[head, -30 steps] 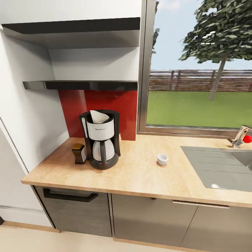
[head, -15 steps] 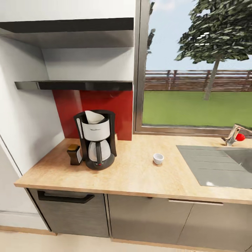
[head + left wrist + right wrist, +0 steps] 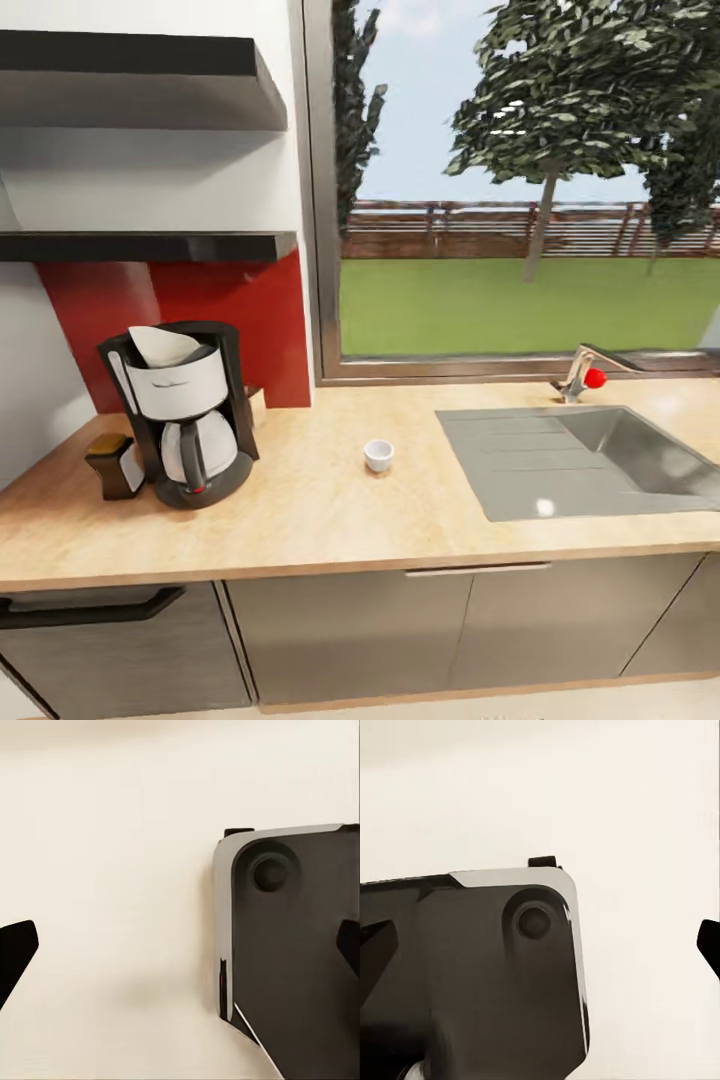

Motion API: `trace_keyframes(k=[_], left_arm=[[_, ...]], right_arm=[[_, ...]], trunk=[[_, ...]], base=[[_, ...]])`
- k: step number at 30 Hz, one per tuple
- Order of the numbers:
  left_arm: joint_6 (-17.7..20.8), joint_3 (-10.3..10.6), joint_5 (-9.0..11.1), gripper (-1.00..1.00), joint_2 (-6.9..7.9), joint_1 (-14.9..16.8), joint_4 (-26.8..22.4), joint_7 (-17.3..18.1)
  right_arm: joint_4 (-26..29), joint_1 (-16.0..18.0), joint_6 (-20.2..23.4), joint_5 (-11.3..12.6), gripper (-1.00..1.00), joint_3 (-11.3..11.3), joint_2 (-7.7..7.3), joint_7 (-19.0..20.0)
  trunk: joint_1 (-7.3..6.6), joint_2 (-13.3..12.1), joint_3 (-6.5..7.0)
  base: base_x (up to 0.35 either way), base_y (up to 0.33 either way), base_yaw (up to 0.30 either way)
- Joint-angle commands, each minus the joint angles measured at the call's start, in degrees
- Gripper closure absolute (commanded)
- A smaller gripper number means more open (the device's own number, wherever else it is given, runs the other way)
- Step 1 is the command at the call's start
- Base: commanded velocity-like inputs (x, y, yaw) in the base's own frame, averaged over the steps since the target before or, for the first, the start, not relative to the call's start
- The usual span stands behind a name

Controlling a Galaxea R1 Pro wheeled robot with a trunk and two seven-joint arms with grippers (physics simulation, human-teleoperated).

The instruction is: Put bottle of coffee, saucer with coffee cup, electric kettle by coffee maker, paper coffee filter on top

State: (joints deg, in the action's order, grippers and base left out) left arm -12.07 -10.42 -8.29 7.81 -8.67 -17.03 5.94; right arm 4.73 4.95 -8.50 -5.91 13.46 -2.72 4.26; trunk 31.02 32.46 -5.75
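My left gripper [image 3: 180, 952] and right gripper [image 3: 540, 945] gape empty over floor; the coffee maker [image 3: 185, 415] with its filter [image 3: 163, 345] sits at the countertop's [image 3: 300, 520] left end, its bottle [image 3: 113, 465] in plain view beside it, the cup [image 3: 378, 455] mid-counter.

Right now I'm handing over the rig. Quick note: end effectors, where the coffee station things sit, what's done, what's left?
Left end effector and right end effector: open, empty, pointing down at the floor.
On the countertop: coffee maker, paper filter on top of it, bottle of coffee right beside it. Those steps look done.
Coffee cup stands alone on the counter, apart from the maker, with no saucer under it.
Left: saucer next to the maker, cup on it, electric kettle beside the maker.
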Motion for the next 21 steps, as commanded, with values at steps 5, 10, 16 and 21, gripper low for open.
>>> trace_keyframes(k=[5, 10, 16, 21], left_arm=[[-0.06, -0.41, -0.59, -1.00, -0.71, -0.03, -0.11, 0.30], [-0.06, -0.40, -0.59, -1.00, -1.56, -0.03, -0.11, 0.24], [-0.06, -0.39, -0.59, -1.00, -2.13, -0.03, -0.12, -0.06], [-0.06, -0.39, -0.59, -1.00, -2.26, -0.03, -0.11, -0.22]], right_arm=[[-0.08, 0.06, -0.20, -0.60, -1.00, 0.51, -0.01, 0.19], [-0.08, 0.06, -0.20, -0.60, -1.00, 0.52, -0.01, 0.20], [-0.08, 0.06, -0.20, -0.60, -1.00, 0.52, -0.01, 0.22], [-0.08, 0.06, -0.20, -0.60, -1.00, 0.52, -0.01, 0.23]], trunk=[[0.03, 0.08, -0.09], [0.03, 0.08, -0.09], [0.03, 0.08, -0.09], [0.03, 0.08, -0.09]], base=[[0.126, -0.266, -0.268], [0.136, -0.266, -0.268], [0.150, -0.266, -0.269], [0.163, -0.263, -0.269]])
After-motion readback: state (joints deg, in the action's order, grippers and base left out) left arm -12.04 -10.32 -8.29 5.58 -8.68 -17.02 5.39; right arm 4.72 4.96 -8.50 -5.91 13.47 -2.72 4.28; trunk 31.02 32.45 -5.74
